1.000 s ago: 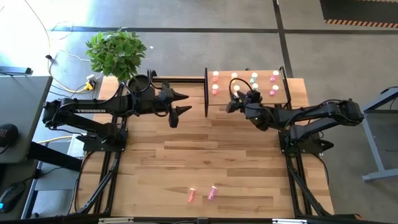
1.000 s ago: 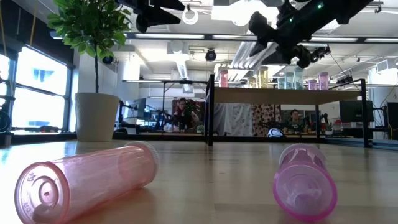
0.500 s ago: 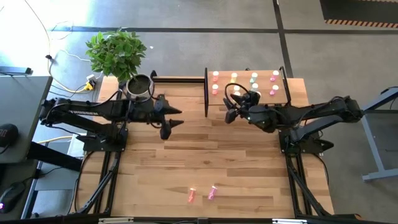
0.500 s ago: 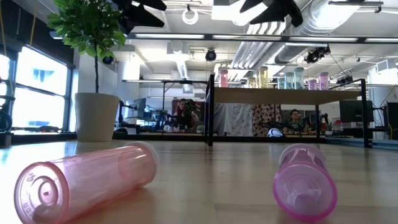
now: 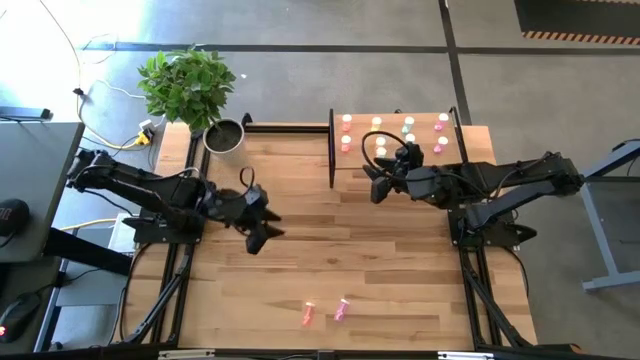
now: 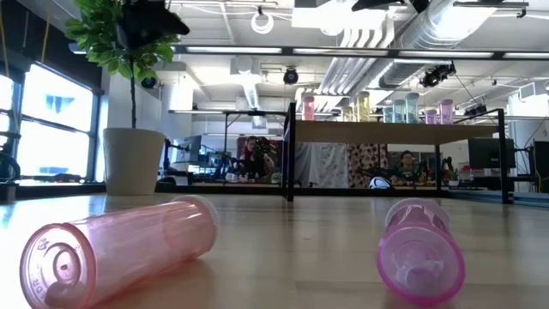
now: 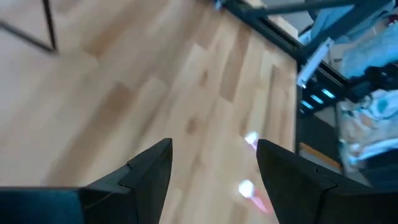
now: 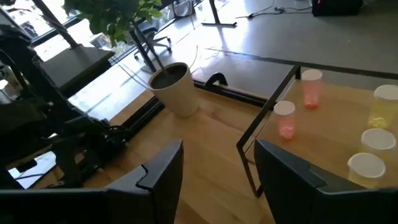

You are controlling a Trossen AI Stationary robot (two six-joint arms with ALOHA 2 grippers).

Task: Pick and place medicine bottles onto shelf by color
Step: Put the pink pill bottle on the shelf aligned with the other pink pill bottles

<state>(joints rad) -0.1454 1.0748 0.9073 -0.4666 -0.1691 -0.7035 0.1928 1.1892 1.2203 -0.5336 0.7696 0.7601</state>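
Pink and magenta first, nearest the low camera: pink bottle [image 6: 120, 249] lying on its side at left, magenta bottle [image 6: 420, 249] lying at right, both on the wooden table [image 6: 292, 232], well apart. Seen from above as two tiny marks near the table's front edge, pink bottle [image 5: 308, 314] just beside magenta bottle [image 5: 341, 310]; size and closed bases readable only from the low view.

Farther back, left gripper [image 5: 262, 227] over the table's left-middle, fingers part open, nothing between them. From there, the two lying bottles at about five o'clock in the high view, well apart from the fingers. Left wrist view: both dark fingers [image 7: 146, 171] parted, bare wood in the gap, two blurred pink spots beyond the fingertips.

Farther still, right gripper [image 5: 377, 180] hanging beside the shelf [image 5: 465, 160], at its seven o'clock, fingers part open and empty. Right wrist view: fingers [image 8: 163, 169] apart, and past them standing bottles on the shelf [image 8: 336, 118], two pink [image 8: 285, 118] and pale yellow ones at the edge, none touching the fingers.

Only in the high view: full rows of shelved bottles [image 5: 408, 128]. In the low and right wrist views: their upright stance. Only in the low view: people seated in the room behind. Potted plant [image 5: 190, 85] at the far left corner.
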